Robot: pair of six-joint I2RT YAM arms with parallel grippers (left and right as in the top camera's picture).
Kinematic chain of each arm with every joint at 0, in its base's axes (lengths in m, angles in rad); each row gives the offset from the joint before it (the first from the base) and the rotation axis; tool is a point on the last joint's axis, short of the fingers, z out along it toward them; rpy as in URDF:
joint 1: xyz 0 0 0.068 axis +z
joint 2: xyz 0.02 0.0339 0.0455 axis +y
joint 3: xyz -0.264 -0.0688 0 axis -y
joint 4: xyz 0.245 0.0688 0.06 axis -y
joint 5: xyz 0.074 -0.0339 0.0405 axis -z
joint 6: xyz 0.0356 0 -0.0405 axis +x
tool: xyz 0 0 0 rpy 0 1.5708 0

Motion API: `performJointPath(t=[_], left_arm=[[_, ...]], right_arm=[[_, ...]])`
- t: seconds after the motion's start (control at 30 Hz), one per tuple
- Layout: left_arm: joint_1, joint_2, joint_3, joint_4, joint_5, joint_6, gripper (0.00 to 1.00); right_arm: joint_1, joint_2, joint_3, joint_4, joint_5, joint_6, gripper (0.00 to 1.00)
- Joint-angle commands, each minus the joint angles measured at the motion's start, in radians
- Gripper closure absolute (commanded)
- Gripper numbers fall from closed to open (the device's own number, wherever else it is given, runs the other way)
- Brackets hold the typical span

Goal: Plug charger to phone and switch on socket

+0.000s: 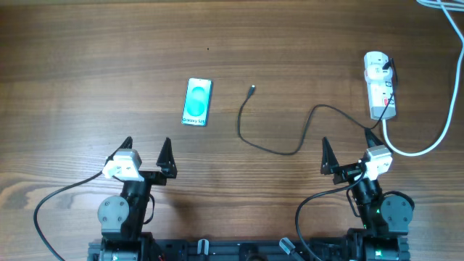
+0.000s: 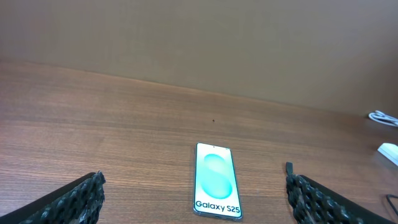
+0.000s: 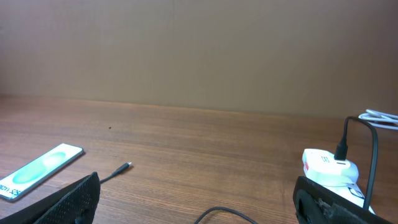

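Claws stand wide apart and empty above the worktop (image 1: 87, 72). Left claw (image 1: 146, 143) faces the phone (image 1: 197, 102), which lies flat ahead of it, screen up. Right claw (image 1: 349, 141) has the socket (image 1: 379, 85) ahead to its right. Charger (image 1: 293, 152) runs from the socket in a loop, its tip lying free beside the phone, not touching it.

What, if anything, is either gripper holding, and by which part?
Nothing. The left gripper and right gripper are both open and empty; the charger lies untouched.
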Motion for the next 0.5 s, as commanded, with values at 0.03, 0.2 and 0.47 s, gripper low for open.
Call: performJointPath(t=[0.03,0.2,0.47], left_arm=[[0.007,-0.011,-0.009,0.001,-0.01,0.019,0.0],[0.007,-0.011,-0.009,0.001,-0.01,0.019,0.0],[0.007,-0.011,-0.009,0.001,-0.01,0.019,0.0]], right_arm=[[0.005,-0.003,-0.002,0.002,0.013,-0.012,0.0],[0.005,-0.003,-0.002,0.002,0.013,-0.013,0.0],[0.005,-0.003,-0.002,0.002,0.013,-0.012,0.0]])
